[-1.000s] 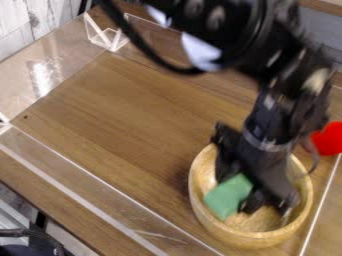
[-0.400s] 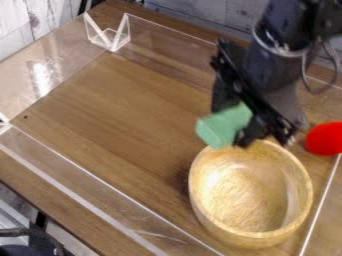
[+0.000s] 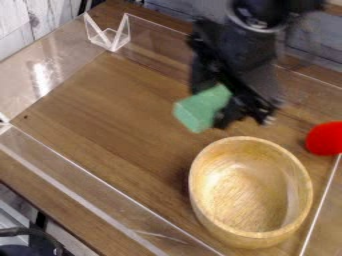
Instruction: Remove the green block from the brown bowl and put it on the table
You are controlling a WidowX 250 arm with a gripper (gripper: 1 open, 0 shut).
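Two fingers (image 3: 238, 96) pinch the green block (image 3: 202, 108) between them.

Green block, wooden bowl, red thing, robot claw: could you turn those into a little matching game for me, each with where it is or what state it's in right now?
Things:
1. green block
2. bowl
3. red object
4. gripper

States:
A. at the right edge of the view
B. empty, resting on the table
C. closed on something, above the table
D. held in the air, left of the bowl

Pairs: 1-D, 2-B, 3-A, 4-C
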